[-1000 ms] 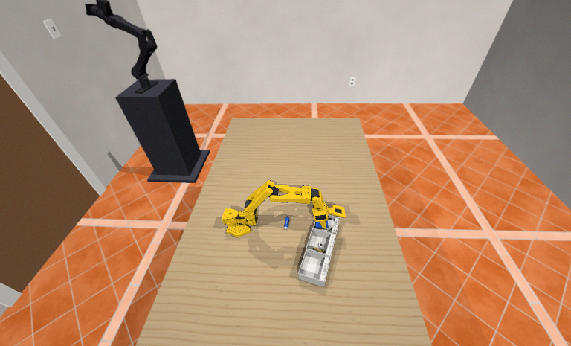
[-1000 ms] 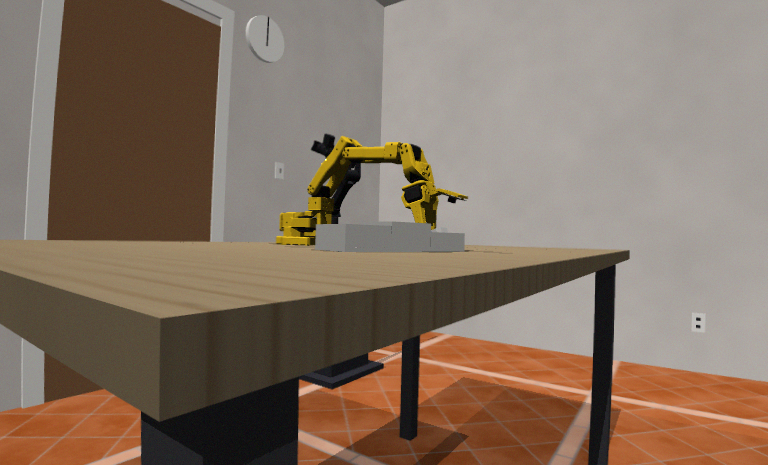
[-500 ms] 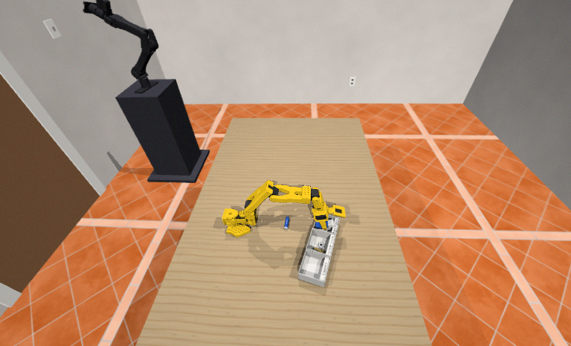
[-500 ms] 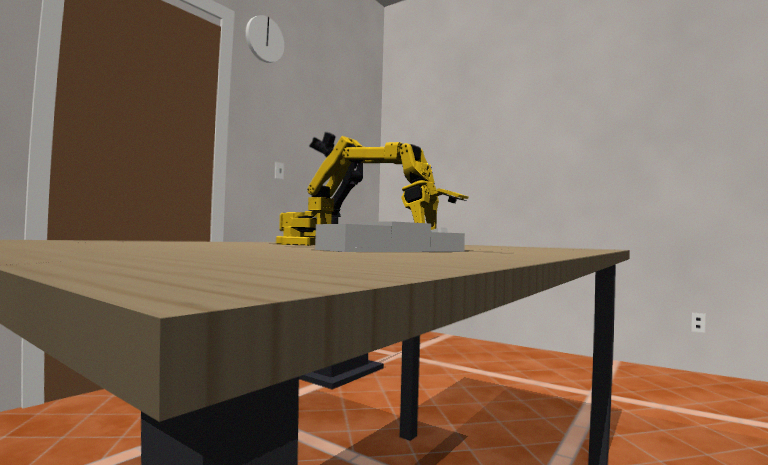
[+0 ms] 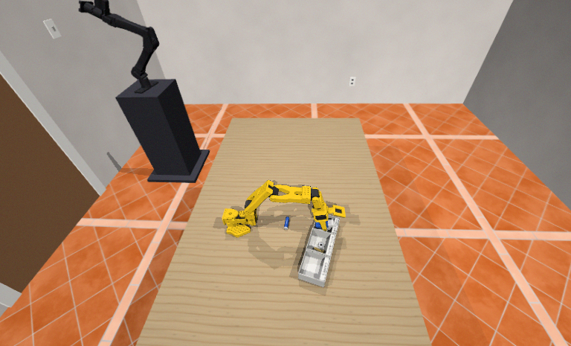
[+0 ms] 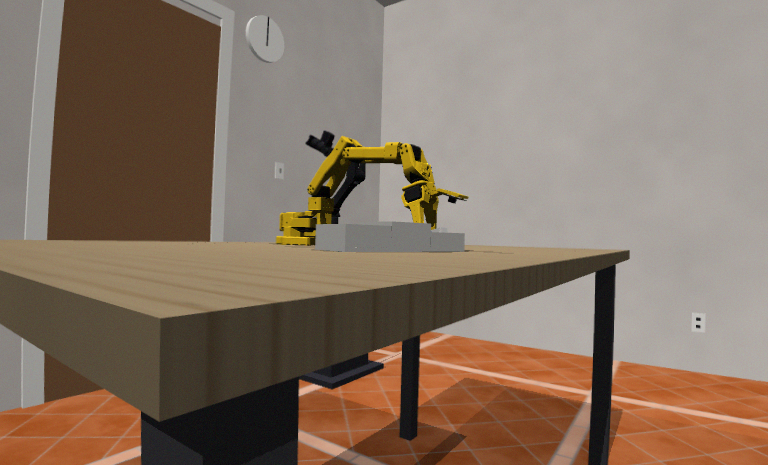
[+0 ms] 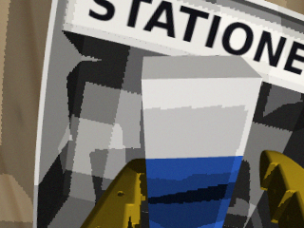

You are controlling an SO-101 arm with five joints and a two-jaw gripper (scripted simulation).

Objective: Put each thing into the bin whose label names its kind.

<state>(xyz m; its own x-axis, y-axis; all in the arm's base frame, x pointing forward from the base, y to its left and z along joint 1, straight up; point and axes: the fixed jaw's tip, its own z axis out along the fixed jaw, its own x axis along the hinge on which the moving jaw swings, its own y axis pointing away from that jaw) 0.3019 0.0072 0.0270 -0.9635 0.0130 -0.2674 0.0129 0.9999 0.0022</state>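
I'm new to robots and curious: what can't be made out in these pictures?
- Wrist view: the white label is cut off by the right edge after "STATIONE".
- Top view: the labels on the grey row of bins are too small to read, and the small blue cylinder is too small to identify.
- Exterior view: the bin walls hide the contents.
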